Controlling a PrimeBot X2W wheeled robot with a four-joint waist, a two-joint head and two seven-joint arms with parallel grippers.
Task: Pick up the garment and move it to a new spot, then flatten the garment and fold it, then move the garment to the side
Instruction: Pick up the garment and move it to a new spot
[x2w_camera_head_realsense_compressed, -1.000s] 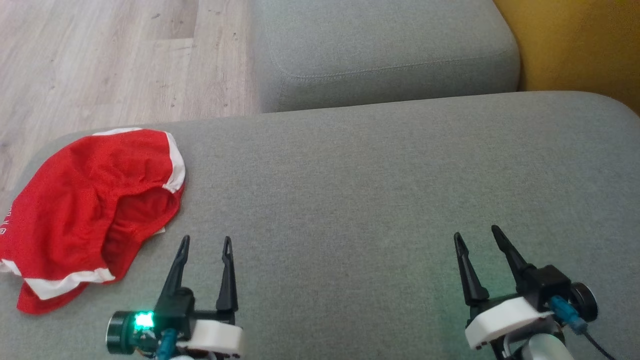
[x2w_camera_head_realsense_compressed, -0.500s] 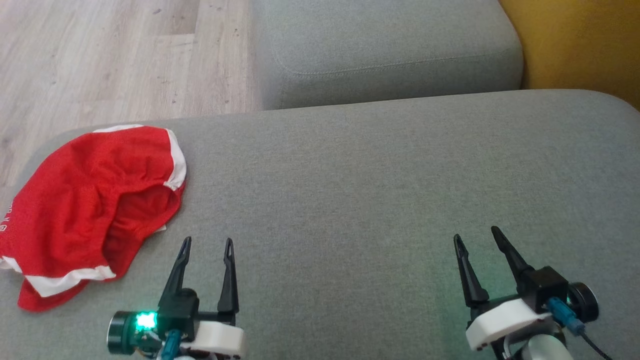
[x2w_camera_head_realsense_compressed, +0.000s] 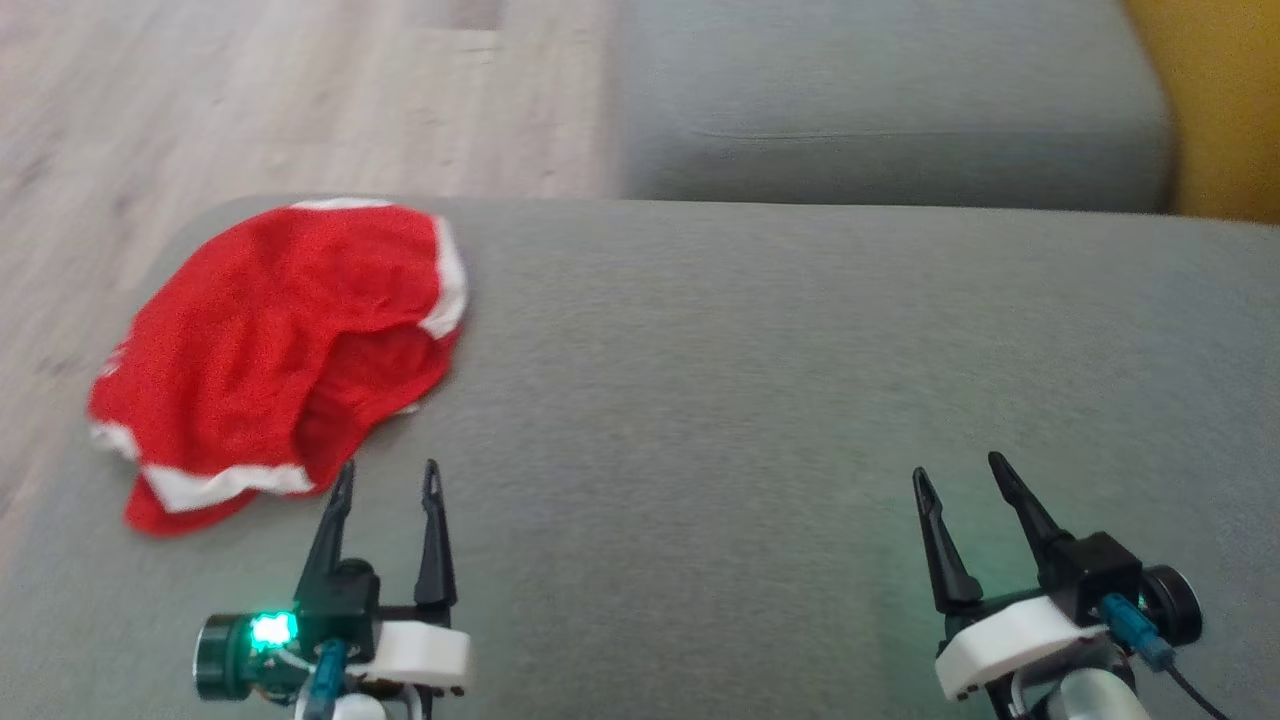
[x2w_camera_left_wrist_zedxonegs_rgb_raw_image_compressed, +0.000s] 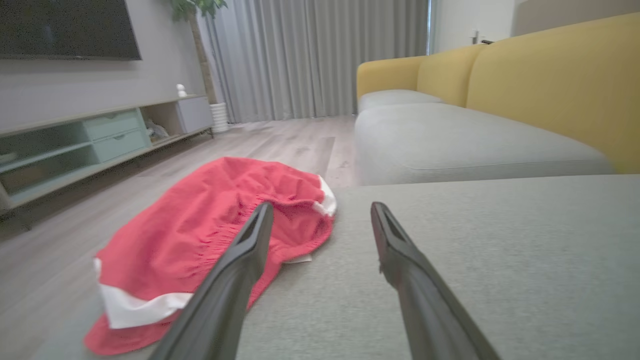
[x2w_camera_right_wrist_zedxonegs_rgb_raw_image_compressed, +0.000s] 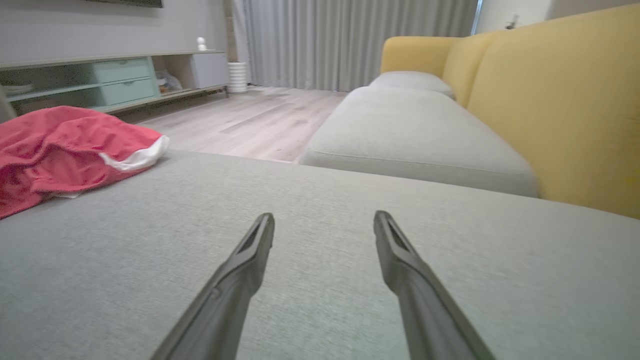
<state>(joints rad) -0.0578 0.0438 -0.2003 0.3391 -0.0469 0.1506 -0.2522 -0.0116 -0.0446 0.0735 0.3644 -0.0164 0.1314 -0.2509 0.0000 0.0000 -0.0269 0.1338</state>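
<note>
The garment (x2w_camera_head_realsense_compressed: 280, 350), red shorts with white trim, lies crumpled on the left end of a grey sofa cushion (x2w_camera_head_realsense_compressed: 750, 400). In the left wrist view the garment (x2w_camera_left_wrist_zedxonegs_rgb_raw_image_compressed: 200, 250) lies just ahead and to the left, and in the right wrist view the garment (x2w_camera_right_wrist_zedxonegs_rgb_raw_image_compressed: 65, 150) sits at the far left. My left gripper (x2w_camera_head_realsense_compressed: 388, 478) hovers open just right of and nearer than the shorts, its fingers apart and empty. Low on the right, my right gripper (x2w_camera_head_realsense_compressed: 958, 473) is open too, far from the cloth, above bare cushion.
A second grey seat cushion (x2w_camera_head_realsense_compressed: 880, 110) lies beyond, with the yellow sofa back (x2w_camera_head_realsense_compressed: 1220, 110) to the right. Wooden floor (x2w_camera_head_realsense_compressed: 250, 90) drops off past the cushion's left and far edges. A TV cabinet (x2w_camera_left_wrist_zedxonegs_rgb_raw_image_compressed: 75, 140) stands across the room.
The head camera has turned left and the picture is blurred, so the shorts sit further right in view. The left gripper's tips now stand closer to the shorts' near edge.
</note>
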